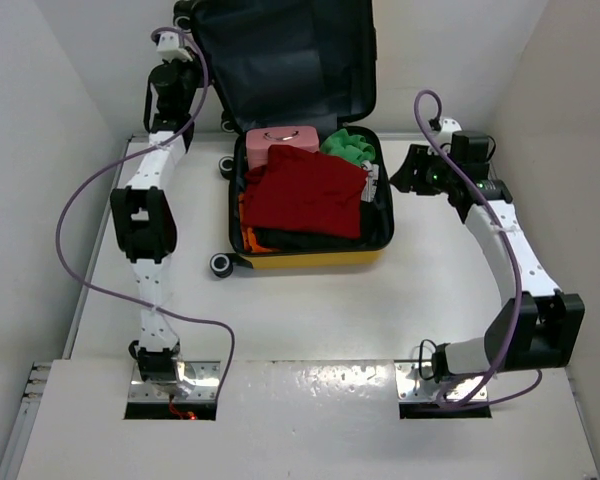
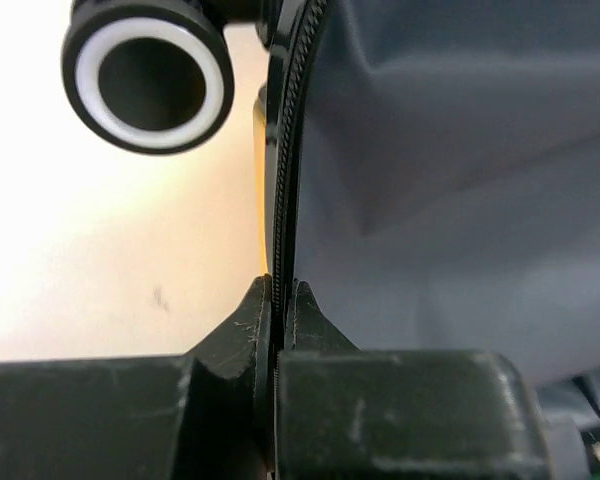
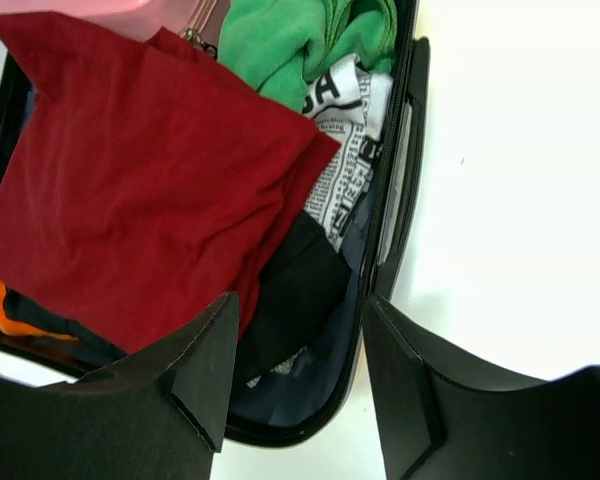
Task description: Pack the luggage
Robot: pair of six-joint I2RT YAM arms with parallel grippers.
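Note:
The luggage (image 1: 310,260) is a yellow suitcase lying open on the table, its dark-lined lid (image 1: 280,60) standing upright at the back. A red garment (image 1: 305,190), a green cloth (image 1: 348,146), a pink case (image 1: 280,138) and dark clothes fill the base. My left gripper (image 1: 187,45) is at the lid's upper left edge. In the left wrist view its jaws (image 2: 278,290) are shut on the zipper seam (image 2: 280,150), next to the grey lining (image 2: 450,200). My right gripper (image 1: 405,170) hovers by the base's right side. It stands open (image 3: 300,340) above the rim (image 3: 390,230), holding nothing.
A black wheel (image 2: 145,75) sticks out beside the clamped seam. Other wheels (image 1: 221,264) rest on the table left of the base. A newsprint-patterned cloth (image 3: 345,150) and an orange cloth (image 3: 10,315) lie under the red garment (image 3: 140,190). White walls close in on both sides.

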